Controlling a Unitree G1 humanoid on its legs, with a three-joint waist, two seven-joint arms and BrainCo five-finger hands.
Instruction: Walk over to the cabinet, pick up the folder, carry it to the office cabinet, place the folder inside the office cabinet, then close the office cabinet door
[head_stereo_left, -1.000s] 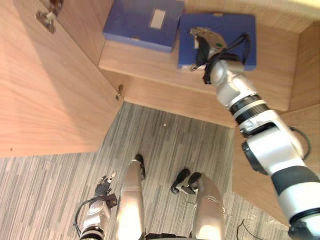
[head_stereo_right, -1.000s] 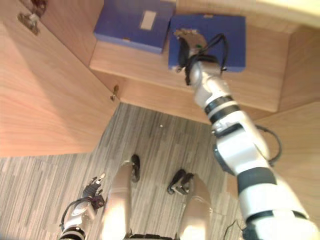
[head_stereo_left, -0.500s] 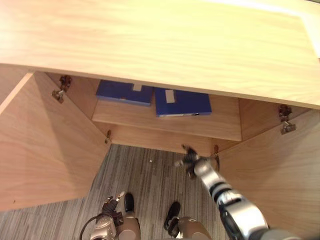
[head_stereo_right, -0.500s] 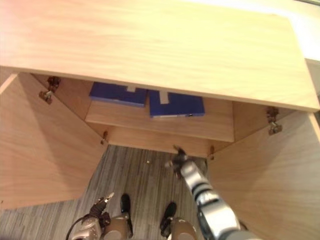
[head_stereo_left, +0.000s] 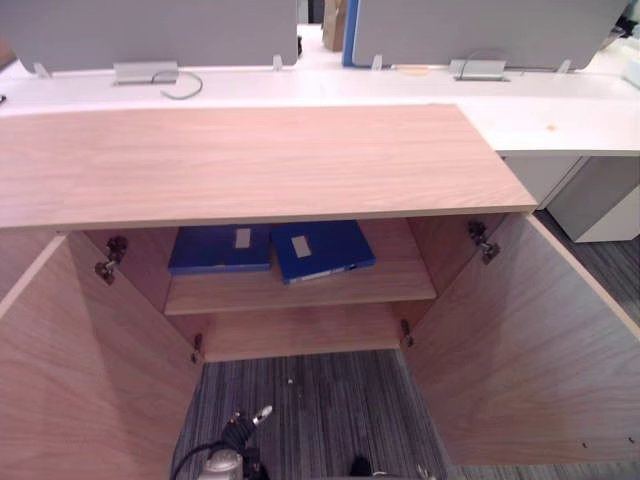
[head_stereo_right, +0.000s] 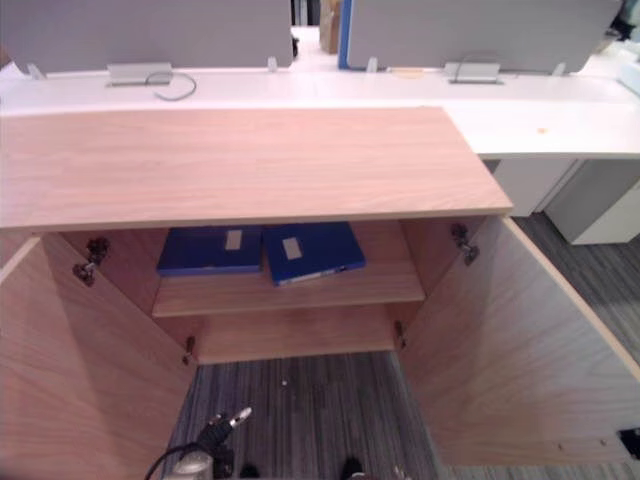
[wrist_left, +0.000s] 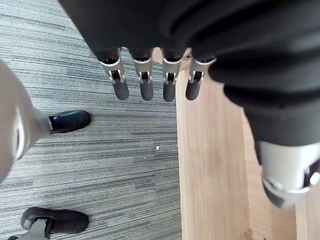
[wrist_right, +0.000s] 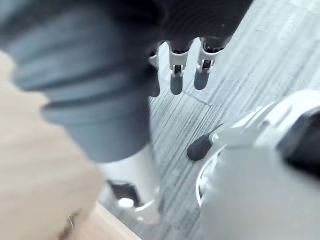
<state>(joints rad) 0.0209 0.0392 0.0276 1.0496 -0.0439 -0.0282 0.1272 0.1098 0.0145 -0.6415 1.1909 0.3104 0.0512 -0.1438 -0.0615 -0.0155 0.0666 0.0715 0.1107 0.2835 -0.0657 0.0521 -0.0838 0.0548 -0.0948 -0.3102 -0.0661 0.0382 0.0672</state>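
The cabinet stands with both doors swung wide. The left door and right door angle out toward the robot, leaving a wedge of striped grey floor open between their edges.

Two blue folders lie flat on the shelf inside. The left folder sits square to the back. The right folder is turned at a slant, touching or just beside its neighbour (I can't tell which), with its near corner close to the shelf's front edge. The right end of the shelf is bare wood.

The left hand hangs low beside the left door's edge, its fingers straight and holding nothing. The right hand hangs over the floor, its fingers loose and holding nothing.

Behind the cabinet top runs a white surface.
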